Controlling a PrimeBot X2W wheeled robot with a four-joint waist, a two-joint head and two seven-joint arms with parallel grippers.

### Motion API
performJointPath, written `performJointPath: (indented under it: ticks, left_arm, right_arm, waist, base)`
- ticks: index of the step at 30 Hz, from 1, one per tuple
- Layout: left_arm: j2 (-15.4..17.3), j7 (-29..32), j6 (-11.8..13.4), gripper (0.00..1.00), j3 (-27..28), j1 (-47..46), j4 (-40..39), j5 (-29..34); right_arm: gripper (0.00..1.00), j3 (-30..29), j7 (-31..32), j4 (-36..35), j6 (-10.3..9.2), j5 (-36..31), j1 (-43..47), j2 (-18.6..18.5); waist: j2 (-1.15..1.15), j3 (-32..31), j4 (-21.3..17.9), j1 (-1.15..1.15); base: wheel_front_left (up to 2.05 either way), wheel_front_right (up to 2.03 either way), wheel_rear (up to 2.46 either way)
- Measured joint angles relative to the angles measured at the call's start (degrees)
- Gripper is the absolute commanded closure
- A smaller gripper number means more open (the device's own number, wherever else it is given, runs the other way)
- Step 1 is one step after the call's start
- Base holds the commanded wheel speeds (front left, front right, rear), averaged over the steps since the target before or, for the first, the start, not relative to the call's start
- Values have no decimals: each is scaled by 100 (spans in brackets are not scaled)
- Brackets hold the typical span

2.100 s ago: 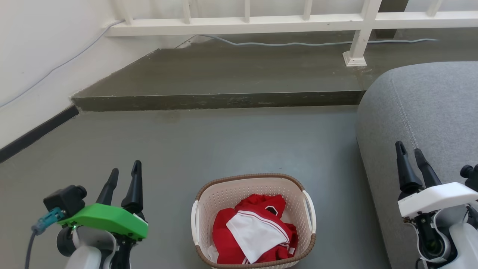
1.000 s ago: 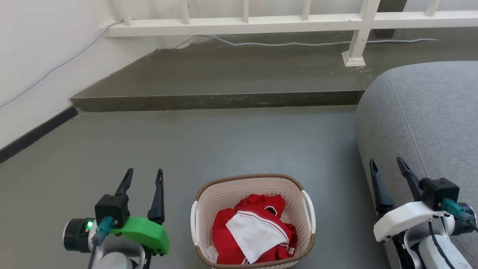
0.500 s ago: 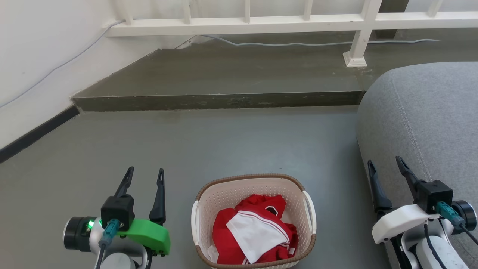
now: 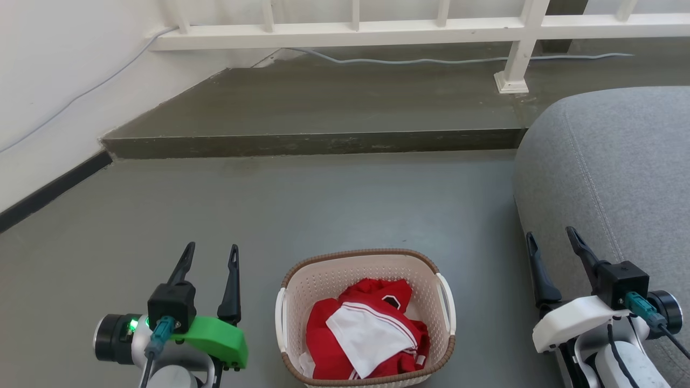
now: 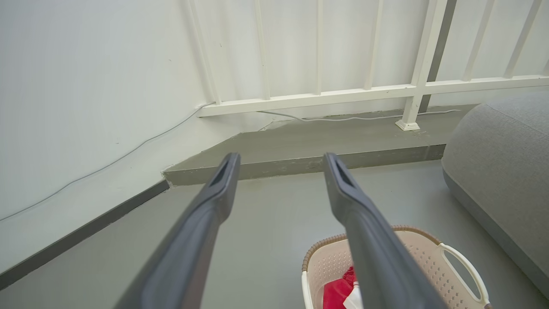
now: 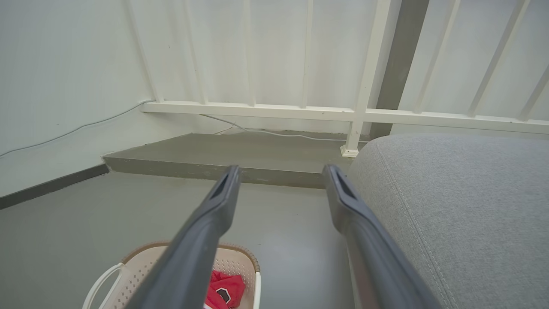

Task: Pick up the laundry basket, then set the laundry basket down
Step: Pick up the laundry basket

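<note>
Flanking one two-handled laundry basket: left gripper, right gripper, both agape.

A home (lived-in): grey sofa, white railing, laundry basket.

You have grey floor ahead. The basket stands on it, holding red and white clothes. A grey sofa sits near its right. Behind, a raised step carries a cable.
</note>
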Motion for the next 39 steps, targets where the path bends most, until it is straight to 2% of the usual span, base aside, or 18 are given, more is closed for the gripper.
performJointPath:
  ticks: [8, 19, 26, 39]
  left_arm:
    - [-69, 0, 0, 0, -25, -3, 15, -16]
    - [-136, 0, -15, 0, -142, -299, 96, -49]
    - [-156, 0, -18, 0, -158, -667, 244, -49]
    - [-257, 2, -219, 0, -192, -1545, 720, -55]
  right_arm:
    - [0, -19, 0, -1, 54, 10, -9, 56]
    - [0, -57, 0, 41, 152, 18, -314, 92]
    - [0, -54, -1, 224, 253, 19, -576, 98]
    - [0, -41, -1, 511, 408, 18, -1360, 145]
  waist:
    - [0, 177, -11, 0]
    - [0, 743, -9, 0]
    - [0, 1267, 2, 0]
    - [0, 2311, -2, 0]
  base:
    - [0, 0, 0]
    - [0, 0, 0]
    - [0, 0, 0]
    - [0, 0, 0]
